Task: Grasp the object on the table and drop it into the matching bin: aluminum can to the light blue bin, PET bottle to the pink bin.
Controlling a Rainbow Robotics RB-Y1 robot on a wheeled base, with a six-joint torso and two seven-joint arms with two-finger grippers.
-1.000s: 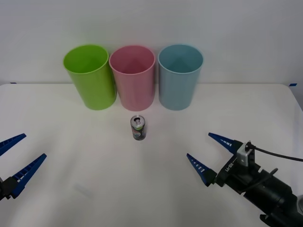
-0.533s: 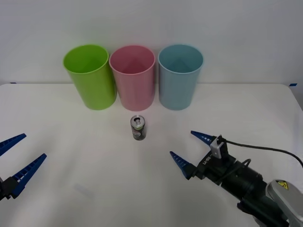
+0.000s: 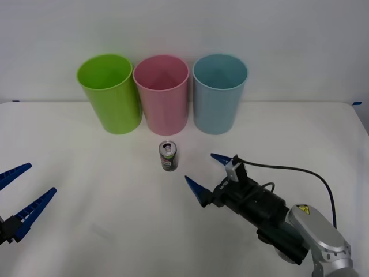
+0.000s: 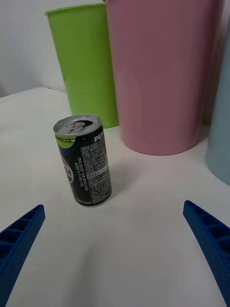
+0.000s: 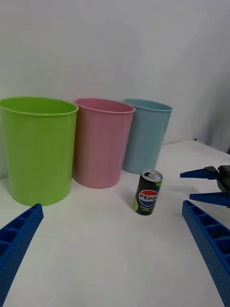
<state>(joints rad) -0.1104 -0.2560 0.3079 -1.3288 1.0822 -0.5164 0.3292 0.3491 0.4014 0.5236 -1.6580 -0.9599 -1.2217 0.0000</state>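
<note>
White table (image 3: 86, 173); right hand (image 3: 209, 172) spread beside can (image 3: 168, 156).

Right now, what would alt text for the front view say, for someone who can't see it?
The right gripper, fingers open, reaches toward a small dark can standing on a white table. Behind it stand lime green, pink and light blue bins; the left gripper waits, open.

R gripper (image 3: 209, 171): fingers wide apart, low over mid-table, arm stretched fwd.
L gripper (image 3: 22, 193): fingers spread, parked at left edge.
</note>
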